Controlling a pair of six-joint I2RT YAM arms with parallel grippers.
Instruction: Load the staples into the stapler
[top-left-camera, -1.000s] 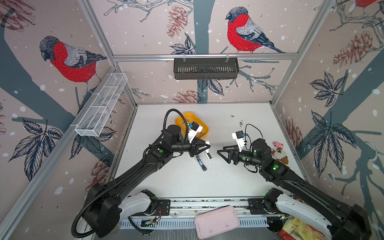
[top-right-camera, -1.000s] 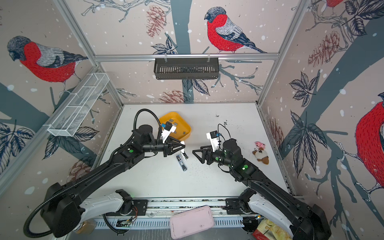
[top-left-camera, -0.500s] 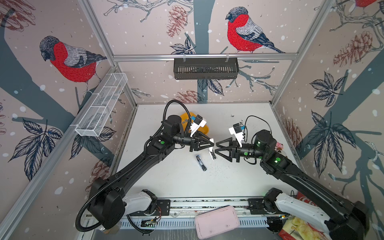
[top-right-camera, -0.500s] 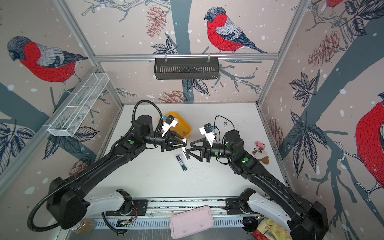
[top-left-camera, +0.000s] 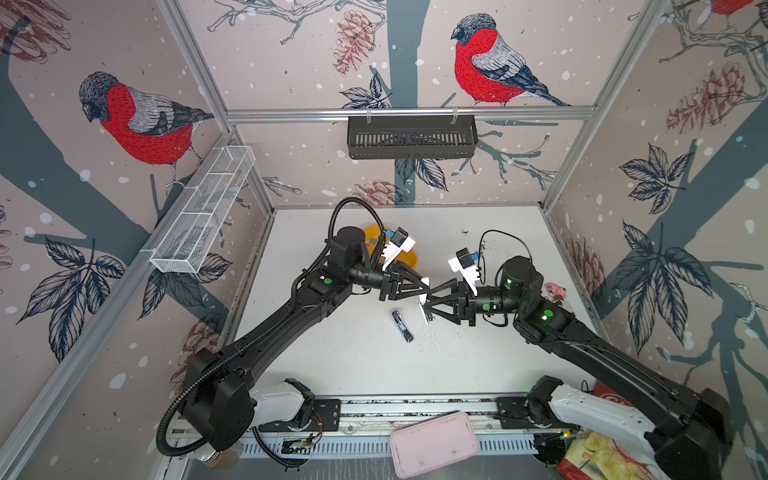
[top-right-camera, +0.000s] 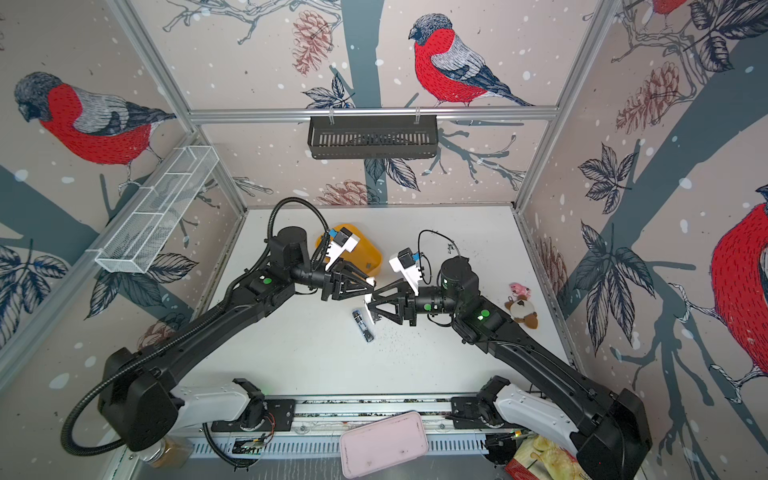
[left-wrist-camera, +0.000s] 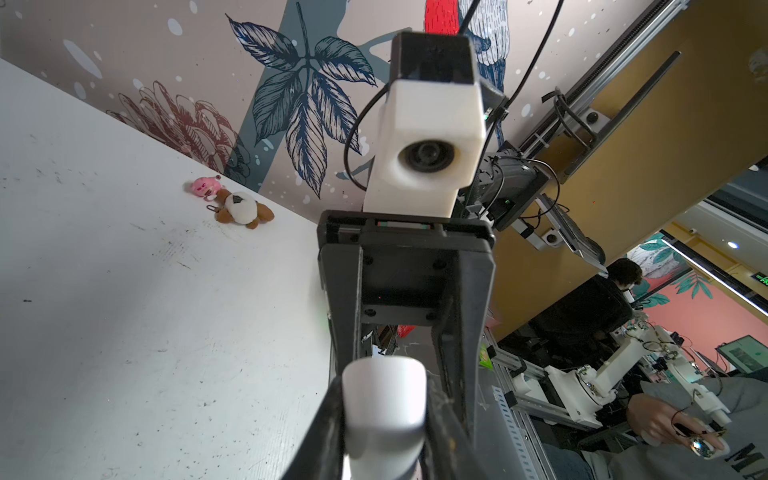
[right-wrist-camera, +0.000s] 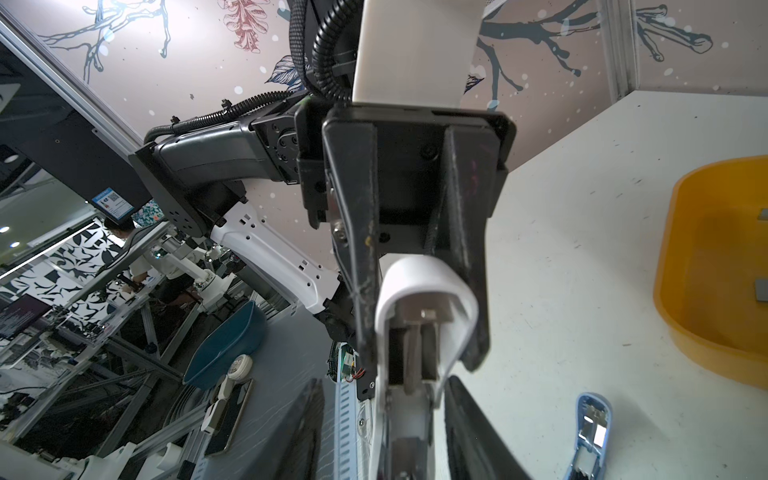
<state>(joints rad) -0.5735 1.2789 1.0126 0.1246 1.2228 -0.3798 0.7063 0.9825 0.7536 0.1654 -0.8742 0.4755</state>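
Meeting in mid-air over the middle of the table (top-left-camera: 332, 365), your two tools face each other tip to tip in both top views. Your left tool (top-left-camera: 424, 285) is clamped on the white stapler (right-wrist-camera: 424, 282): in the left wrist view you see its rounded white end squeezed between the two black fingers (left-wrist-camera: 328, 419). From the right wrist view you look into the stapler's open end, a white U-shaped shell with grey metal parts inside. Its body runs on toward that camera between the fingers of your right tool (top-left-camera: 427, 306). That tool is open: its fingers flank the stapler, one close beside it, the other with a clear gap. The staples (right-wrist-camera: 761, 289) lie in the yellow tray (right-wrist-camera: 681, 232); you can see two small grey strips on its floor. The tray stands on the table behind your left tool. A blue stapler (top-left-camera: 402, 325) lies opened on the table, just below the meeting tools in both top views. Two small plush toys (top-right-camera: 521, 309) lie near the table's right edge.
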